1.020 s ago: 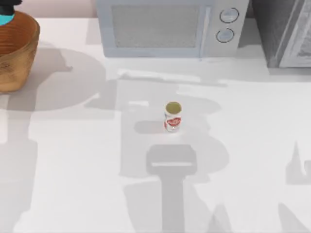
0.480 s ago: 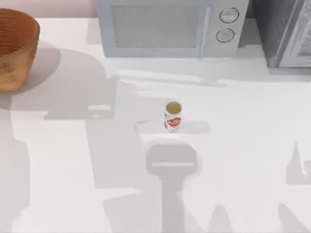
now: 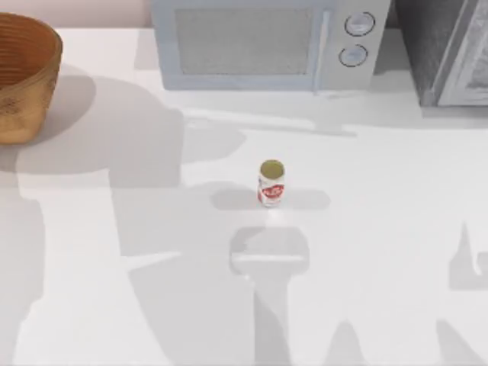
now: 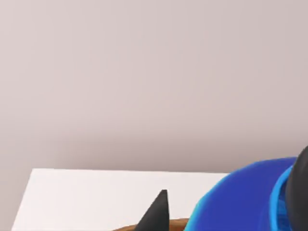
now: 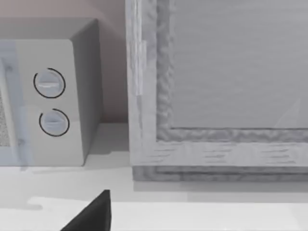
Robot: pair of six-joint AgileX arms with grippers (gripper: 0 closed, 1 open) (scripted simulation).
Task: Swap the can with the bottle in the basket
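the white table [image 3: 396, 229] holds the can [image 3: 271, 183] at centre, the basket [image 3: 27, 80] upper left, a microwave [image 3: 263, 42] behind (left gripper [image 4: 231, 211] clamps the bottle [image 4: 240, 207]).

Kitchen — microwave [image 3: 263, 44] on counter [image 3: 396, 191]

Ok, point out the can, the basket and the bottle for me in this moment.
can [image 3: 271, 183]: top view, on its red label, standing near the table's middle.
basket [image 3: 30, 80]: top view, on its woven outer wall, table's far left.
bottle [image 4: 240, 204]: left wrist view, on its dark blue cap.
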